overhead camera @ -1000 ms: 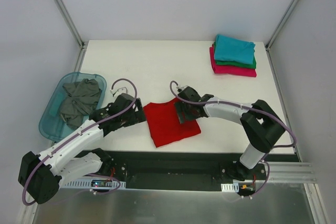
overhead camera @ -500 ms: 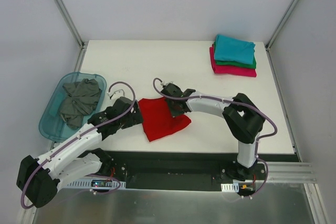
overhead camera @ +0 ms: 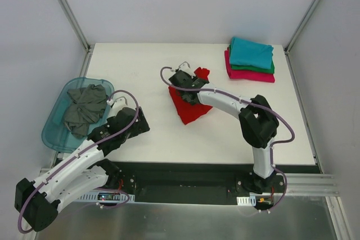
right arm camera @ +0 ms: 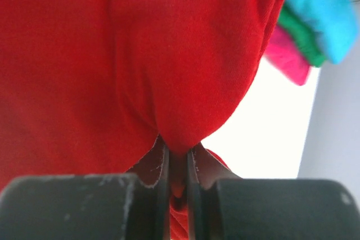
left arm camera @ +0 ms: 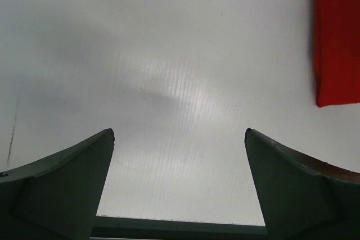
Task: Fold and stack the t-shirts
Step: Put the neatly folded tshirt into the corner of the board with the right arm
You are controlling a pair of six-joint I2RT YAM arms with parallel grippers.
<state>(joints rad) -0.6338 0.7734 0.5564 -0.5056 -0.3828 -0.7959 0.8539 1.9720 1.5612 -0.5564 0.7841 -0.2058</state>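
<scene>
The folded red t-shirt (overhead camera: 191, 107) hangs bunched mid-table, pinched by my right gripper (overhead camera: 188, 82), which is shut on the cloth; in the right wrist view red fabric (right arm camera: 140, 66) fills the frame and is clamped at the gripper (right arm camera: 179, 158). At the far right corner lies a stack with a teal t-shirt (overhead camera: 250, 52) on top, a green one (overhead camera: 269, 69) under it and a magenta-pink one (overhead camera: 247, 73) at the bottom. A dark grey t-shirt (overhead camera: 84, 108) lies crumpled in the tub. My left gripper (overhead camera: 135, 121) stands open over bare table, left of the red shirt (left arm camera: 336, 37).
A translucent blue tub (overhead camera: 56, 117) stands at the table's left edge. Metal frame posts (overhead camera: 67, 9) rise at the table's back corners. The white table (overhead camera: 146, 66) ends at a dark rail along the near side.
My right gripper shut on the red t-shirt and carried it up and away toward the table's middle, bunching it. My left arm drew back to the left, away from the shirt.
</scene>
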